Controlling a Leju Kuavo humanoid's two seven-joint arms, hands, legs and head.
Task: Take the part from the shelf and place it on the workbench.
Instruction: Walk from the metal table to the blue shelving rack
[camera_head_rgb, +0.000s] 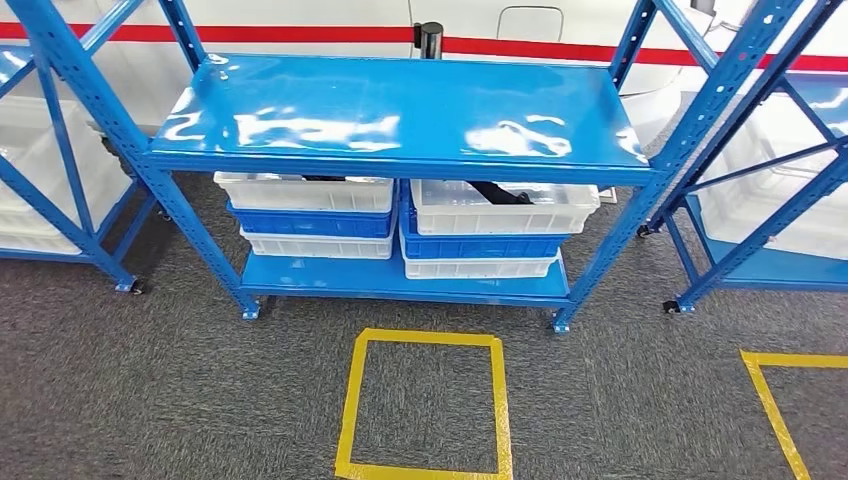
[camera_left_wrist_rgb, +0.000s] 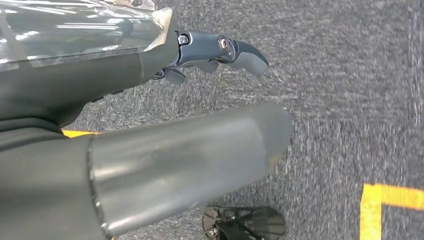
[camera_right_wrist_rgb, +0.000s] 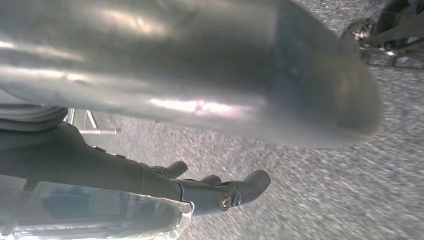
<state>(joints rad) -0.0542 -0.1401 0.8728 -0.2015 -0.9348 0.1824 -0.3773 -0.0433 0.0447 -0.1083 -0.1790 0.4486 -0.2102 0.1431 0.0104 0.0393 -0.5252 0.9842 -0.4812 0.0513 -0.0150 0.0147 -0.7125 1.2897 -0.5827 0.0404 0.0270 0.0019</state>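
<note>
- A dark part (camera_head_rgb: 497, 191) lies in the top white bin (camera_head_rgb: 500, 207) at the shelf's (camera_head_rgb: 400, 110) lower right.
- Left hand (camera_left_wrist_rgb: 220, 55) and right hand (camera_right_wrist_rgb: 220, 192) hang empty over carpet, fingers loosely apart.

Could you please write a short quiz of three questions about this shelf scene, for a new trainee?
1. True or false: the top board of the blue metal shelf carries a white plastic bin.
2. Which white plastic bin on the lower board shows a black part inside most clearly?
A. the top left bin
B. the top right bin
3. Fill in: the square outline of yellow tape lies on the grey ____ in front of the shelf.

Key:
1. False; the top board is bare.
2. B; the black part lies in it.
3. carpet.
</note>
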